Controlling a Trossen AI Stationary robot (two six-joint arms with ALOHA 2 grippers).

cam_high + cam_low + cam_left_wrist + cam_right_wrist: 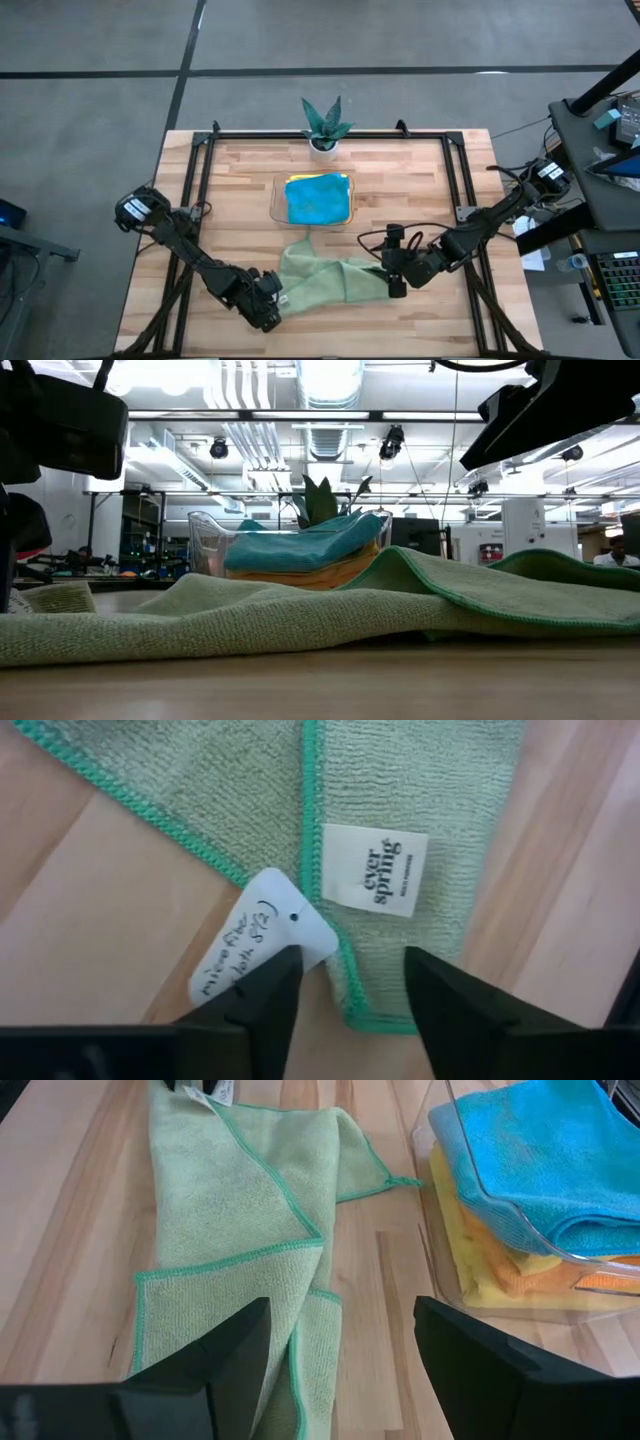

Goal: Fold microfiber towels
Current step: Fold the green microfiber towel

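2 dark jointed arms (210, 268) with black cables and blunt black fingers (205, 1365)

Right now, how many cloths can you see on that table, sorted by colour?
Pale green: 1, the pale green towel lying loose on the table.
Teal-blue: 1, the teal-blue towel on top of the stack in the clear tray.
Yellow: 1 visible layer, the yellow towel.
Orange: 1, the orange towel.
Total: 4 visible.

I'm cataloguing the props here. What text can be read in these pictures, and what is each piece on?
"ever spring": sewn white label on the pale green towel; the smaller line beneath is too small to read.
Handwritten, roughly "microfiber cloth 8(2)": white paper tag at that towel's corner; partly unclear.
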